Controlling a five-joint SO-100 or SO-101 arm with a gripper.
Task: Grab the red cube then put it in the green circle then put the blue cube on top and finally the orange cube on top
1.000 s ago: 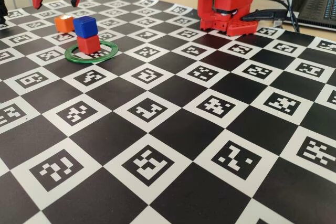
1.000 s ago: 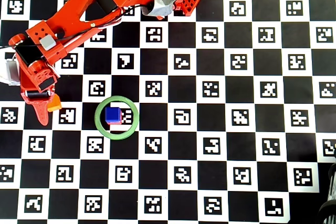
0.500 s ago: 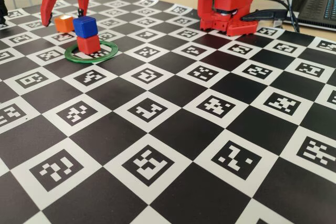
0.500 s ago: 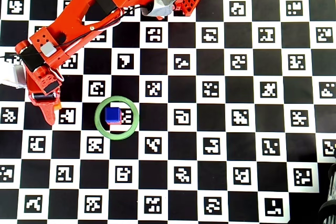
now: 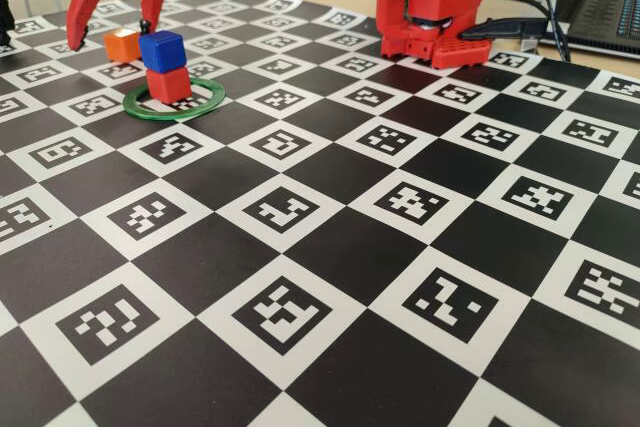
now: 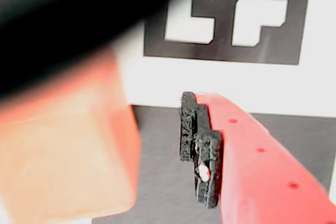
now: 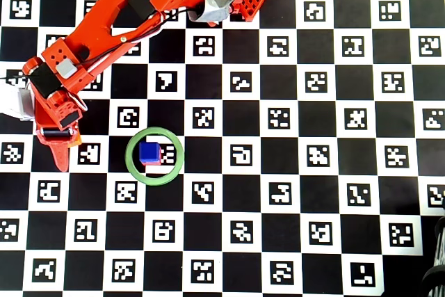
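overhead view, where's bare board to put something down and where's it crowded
Free: the whole stretch of checkered board to the right of the green circle, and the rows below it. Crowded: the upper-left corner, where the arm reaches over the board, and its left edge, where the open gripper straddles the orange cube beside the blue cube.

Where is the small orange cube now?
In the fixed view, the small orange cube sits on the board, left of the green ring, between the open hand's fingers.

One red cube, one blue cube, one orange cube, one green circle; possibly more hidden.
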